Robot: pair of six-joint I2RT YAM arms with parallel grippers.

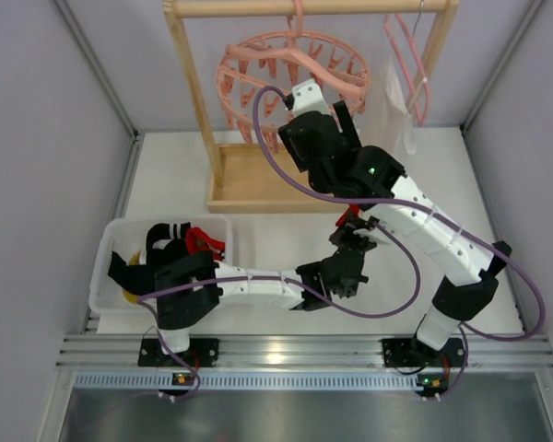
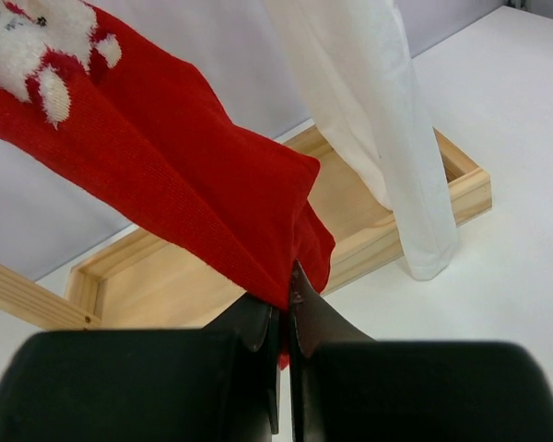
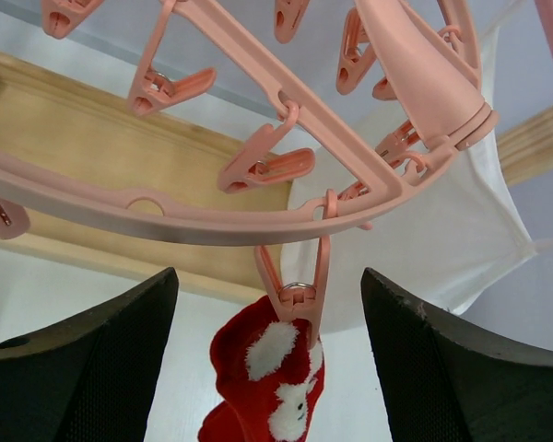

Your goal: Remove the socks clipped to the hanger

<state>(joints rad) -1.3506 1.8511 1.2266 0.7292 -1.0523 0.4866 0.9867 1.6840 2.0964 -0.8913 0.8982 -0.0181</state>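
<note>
The round pink hanger (image 1: 290,74) hangs from the wooden rack's top bar. In the right wrist view one of its clips (image 3: 300,293) pinches the cuff of a red sock (image 3: 267,378) with white fluffy patches. My right gripper (image 3: 269,274) is open, one finger on each side of that clip and touching nothing. The red sock (image 2: 166,157) stretches down to my left gripper (image 2: 286,281), which is shut on its toe end. From above, the left gripper (image 1: 350,235) sits below the right arm with a bit of red sock (image 1: 350,217) showing. The right gripper (image 1: 344,110) is up at the ring.
A white bin (image 1: 106,253) at the left holds black and red socks. The wooden rack's post (image 1: 189,83) and base tray (image 1: 249,180) stand behind. A plain pink hanger (image 1: 410,64) carries a white garment (image 2: 378,120) close to the right of the sock.
</note>
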